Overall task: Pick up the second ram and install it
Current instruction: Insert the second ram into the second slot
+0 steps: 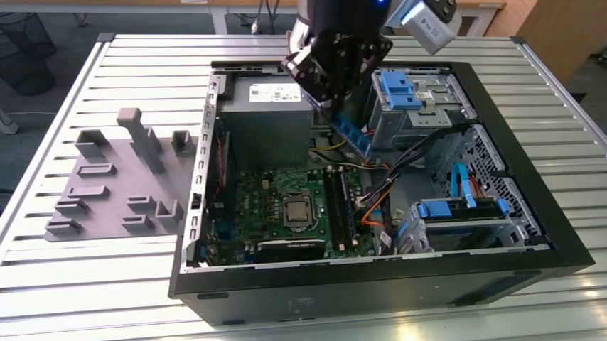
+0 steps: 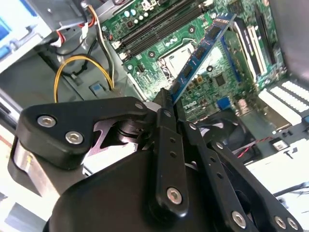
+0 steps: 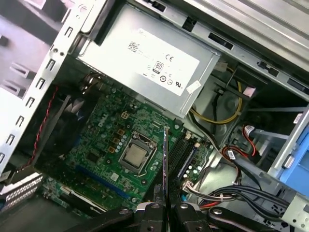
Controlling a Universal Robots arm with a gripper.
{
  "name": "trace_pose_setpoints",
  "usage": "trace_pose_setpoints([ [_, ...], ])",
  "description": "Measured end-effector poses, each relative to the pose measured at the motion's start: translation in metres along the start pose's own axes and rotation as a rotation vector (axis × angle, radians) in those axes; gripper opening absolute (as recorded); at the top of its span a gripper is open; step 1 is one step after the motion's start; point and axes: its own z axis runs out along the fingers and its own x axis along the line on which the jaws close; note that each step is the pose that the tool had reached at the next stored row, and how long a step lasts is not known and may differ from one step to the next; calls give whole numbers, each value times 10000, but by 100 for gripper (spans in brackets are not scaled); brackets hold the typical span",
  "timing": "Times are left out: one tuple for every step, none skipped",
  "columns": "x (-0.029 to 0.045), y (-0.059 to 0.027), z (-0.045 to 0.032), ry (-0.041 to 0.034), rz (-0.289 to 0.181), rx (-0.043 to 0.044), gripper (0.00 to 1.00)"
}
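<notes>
Here, tool (image 2: 166,99) gripping second ram (image 2: 200,48), lower end hidden

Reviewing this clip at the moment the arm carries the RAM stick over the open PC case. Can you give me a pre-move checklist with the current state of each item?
1. Grip: the black claw is shut on the long blue memory stick with dark chips, holding it near its middle. Ok.
2. Stick clear of the board: in the exterior view the stick hangs above the green motherboard, not touching it. Ok.
3. Stick seated in the long black memory slots: not ok, it is not yet seated.
4. Alignment with the slots: in the first wrist view the stick's edge lies beside the slots. Exact alignment: cannot tell.
5. Yellow cables: lying off to the side of the stick. Ok.
</notes>
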Motion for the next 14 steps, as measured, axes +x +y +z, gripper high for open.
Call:
trace_pose_setpoints([
  [0,0,7,4,166,-4,14],
  [0,0,14,8,328,-9,14],
  [0,1,20,12,488,-12,14],
  [-1,1,27,15,639,-17,14],
  [-2,0,35,18,771,-20,14],
  [-6,-1,43,21,863,-22,14],
  [-13,-5,52,22,934,-24,14],
  [-24,-10,62,24,983,-25,14],
  [-38,-16,71,25,1020,-26,14],
  [-54,-23,82,25,1054,-27,14],
  [-68,-30,95,25,1093,-28,14],
  [-79,-34,106,27,1144,-29,14],
  [-87,-36,117,30,1214,-28,14],
  [-90,-37,131,34,1320,-27,14],
])
